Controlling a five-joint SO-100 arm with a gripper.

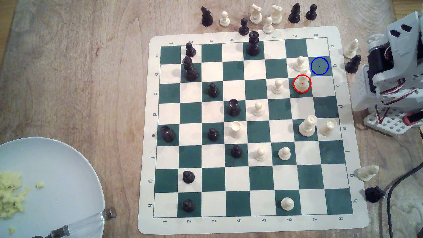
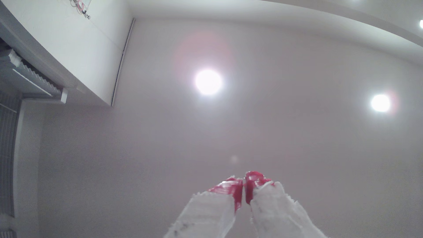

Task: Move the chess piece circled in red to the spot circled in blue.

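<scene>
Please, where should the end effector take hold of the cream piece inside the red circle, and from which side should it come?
Probably best from above, closing on the slim upper stem of the chess piece, below its narrow tip. It stands upright, and a pawn stands close on the square behind it, so a low sideways approach risks knocking that. The wide round base looks harder to pinch. The end effector points at the ceiling, its red-tipped fingers nearly together.

A worn, pale-brown wooden tabletop [image 1: 80, 68] fills the exterior view. In the wrist view, a plain white ceiling [image 2: 286, 137] carries two glowing round lamps [image 2: 208, 82], both beyond the fingertips, and grey slatted window blinds [image 2: 27, 73] hang off to one side.
</scene>
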